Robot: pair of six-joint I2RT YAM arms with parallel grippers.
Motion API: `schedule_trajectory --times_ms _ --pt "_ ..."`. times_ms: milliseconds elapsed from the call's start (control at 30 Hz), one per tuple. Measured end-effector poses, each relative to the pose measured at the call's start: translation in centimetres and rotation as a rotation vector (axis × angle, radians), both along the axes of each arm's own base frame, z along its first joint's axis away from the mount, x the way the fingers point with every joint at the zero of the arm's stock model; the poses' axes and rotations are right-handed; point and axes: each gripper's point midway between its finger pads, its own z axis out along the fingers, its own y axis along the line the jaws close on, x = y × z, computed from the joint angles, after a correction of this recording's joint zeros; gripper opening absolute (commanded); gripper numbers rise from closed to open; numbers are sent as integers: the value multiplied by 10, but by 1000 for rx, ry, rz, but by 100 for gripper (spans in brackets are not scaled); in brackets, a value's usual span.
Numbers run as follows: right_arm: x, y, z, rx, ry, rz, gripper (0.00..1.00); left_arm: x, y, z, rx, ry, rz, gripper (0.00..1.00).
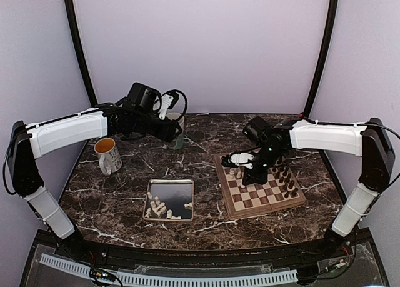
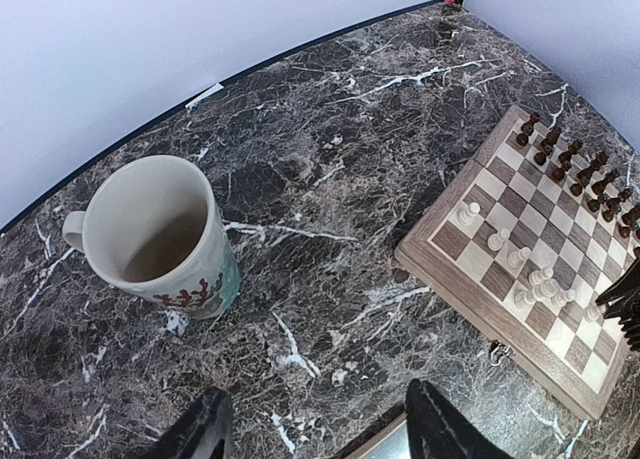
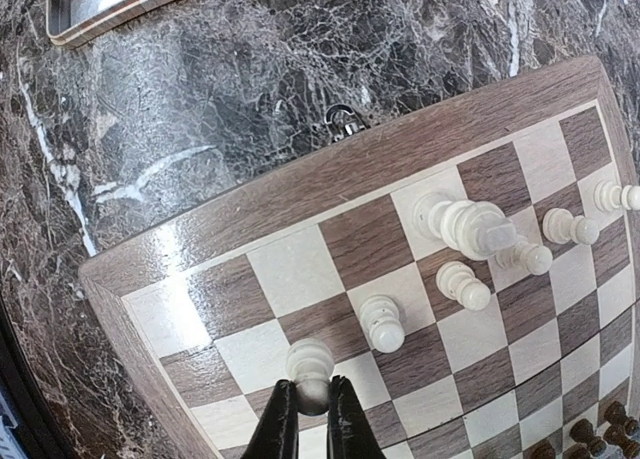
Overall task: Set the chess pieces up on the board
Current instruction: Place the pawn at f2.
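Note:
The board [image 1: 263, 209] lies at the right of the table. Several cream-white chess pieces [image 1: 235, 174] stand on its left side, and also show in the right wrist view [image 3: 468, 226]. More white pieces [image 1: 159, 207] lie in the silver tray [image 1: 170, 181]. My right gripper [image 1: 245, 169] is over the board's left part. In the right wrist view the gripper [image 3: 311, 396] is shut on the head of an upright white pawn [image 3: 310, 360] near the board's corner. My left gripper [image 2: 320, 424] is open and empty above bare table next to a mug [image 2: 150, 239].
Dark brown pieces [image 1: 286, 179] stand along the board's right side. A second mug [image 1: 107, 154] with an orange inside stands at the left. The tray's corner [image 3: 110, 11] shows above the board [image 3: 300, 179] in the right wrist view.

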Motion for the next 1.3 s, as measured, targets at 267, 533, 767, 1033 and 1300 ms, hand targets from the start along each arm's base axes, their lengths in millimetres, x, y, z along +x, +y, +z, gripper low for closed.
schedule_trajectory --times_ms 267,533,767,1033,1300 --pt "0 -1 -5 -9 12 -10 6 0 0 0 0 1 -1 61" --pt "2 -3 -15 -40 18 -18 7 0 -1 -2 0 7 -5 61" --pt "3 -3 -19 -47 25 -18 8 0 -3 -8 5 19 -9 61" --pt "4 -1 -20 -43 22 -20 12 -1 -5 -8 1 25 -18 61" --pt "4 -1 -21 -42 22 -22 13 -1 -6 -10 2 30 -21 61"
